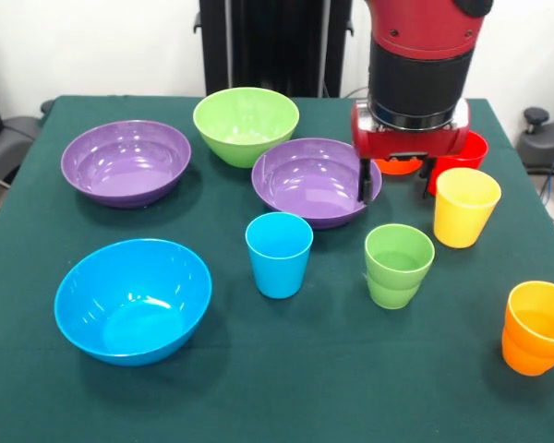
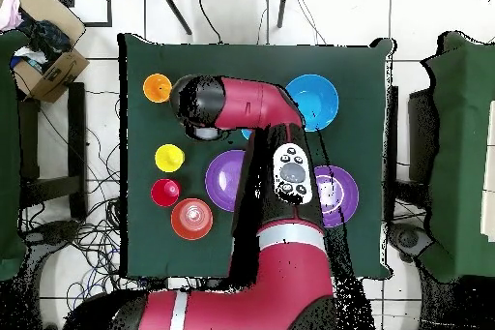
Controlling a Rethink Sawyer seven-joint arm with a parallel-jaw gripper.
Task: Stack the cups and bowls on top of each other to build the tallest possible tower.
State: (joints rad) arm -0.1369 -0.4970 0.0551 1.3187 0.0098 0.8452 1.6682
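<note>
I am looking at shiny plastic things on the green worktop [image 1: 286, 397]. They are probably light, hard and slippery, so I would pinch each one by its thin rim.

The wide purple plastic bowl [image 1: 314, 180] is sitting just beside my end effector [image 1: 397, 180], touching nothing. The small orange plastic bowl [image 1: 399, 166] is lying right behind my two dark prongs. The prongs are standing spread apart and holding nothing. The yellow plastic cup [image 1: 465, 206] is standing near them. No tower is showing yet.
</note>
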